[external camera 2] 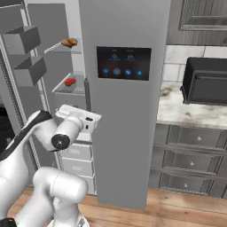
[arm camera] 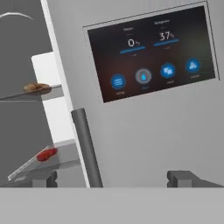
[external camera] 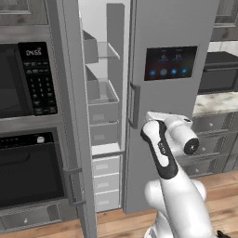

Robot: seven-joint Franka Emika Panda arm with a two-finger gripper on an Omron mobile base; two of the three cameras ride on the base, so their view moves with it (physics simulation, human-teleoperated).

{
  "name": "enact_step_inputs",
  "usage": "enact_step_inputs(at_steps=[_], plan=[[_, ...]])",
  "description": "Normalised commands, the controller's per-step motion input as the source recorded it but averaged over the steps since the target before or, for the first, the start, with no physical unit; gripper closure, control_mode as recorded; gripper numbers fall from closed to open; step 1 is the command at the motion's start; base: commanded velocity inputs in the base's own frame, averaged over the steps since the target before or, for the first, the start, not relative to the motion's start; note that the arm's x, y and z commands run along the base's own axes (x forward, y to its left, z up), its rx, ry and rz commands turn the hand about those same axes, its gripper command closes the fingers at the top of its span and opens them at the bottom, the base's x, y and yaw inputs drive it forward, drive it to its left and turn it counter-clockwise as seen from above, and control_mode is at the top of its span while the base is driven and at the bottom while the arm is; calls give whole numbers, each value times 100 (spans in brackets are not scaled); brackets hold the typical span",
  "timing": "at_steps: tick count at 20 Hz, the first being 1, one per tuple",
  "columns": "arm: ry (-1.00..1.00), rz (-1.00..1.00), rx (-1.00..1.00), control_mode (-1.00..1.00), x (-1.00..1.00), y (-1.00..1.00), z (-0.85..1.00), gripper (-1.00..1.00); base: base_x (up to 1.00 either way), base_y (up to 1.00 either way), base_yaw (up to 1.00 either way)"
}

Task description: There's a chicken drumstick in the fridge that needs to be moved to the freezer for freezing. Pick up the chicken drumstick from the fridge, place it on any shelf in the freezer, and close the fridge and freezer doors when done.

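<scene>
The chicken drumstick (external camera 2: 68, 42) (arm camera: 37, 88) lies on an upper glass shelf of the freezer (external camera: 108, 93), the narrow compartment on the left. Its door (external camera: 69, 116) stands swung wide open, with grey bins (external camera 2: 22, 40) on the inside. The fridge door (external camera: 176, 139) (external camera 2: 128, 133) with the dark screen (arm camera: 151, 54) is shut. My gripper (arm camera: 113, 179) is open with nothing between its fingers. It faces the fridge door just below the screen, right of the vertical bar handle (arm camera: 86, 148) (external camera 2: 87, 95).
A small red item (external camera 2: 69, 82) (arm camera: 46, 154) lies on the freezer shelf below the drumstick. A microwave (external camera: 23, 79) and a black oven (external camera: 28, 172) stand left of the open freezer door. To the right are a counter (external camera 2: 177, 116), a dark appliance (external camera 2: 206, 80) and drawers (external camera 2: 190, 155).
</scene>
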Motion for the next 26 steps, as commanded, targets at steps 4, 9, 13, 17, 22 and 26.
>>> enact_step_inputs(at_steps=[4, 9, 13, 17, 22, 26], plan=[[37, -1, 7, -100, -72, -40, 100, -100, 0, 0, 0], [48, -1, 6, -100, -82, -49, 100, -100, 0, 0, 0], [31, -1, 0, -100, -97, -8, 41, -100, 0, 0, 0], [-2, 0, 0, -100, -100, 93, -49, -100, 0, 0, 0], [2, 0, -4, -100, -100, 100, -15, -100, 0, 0, 0], [1, 0, -1, -100, -100, 100, 0, -100, 0, 0, 0]])
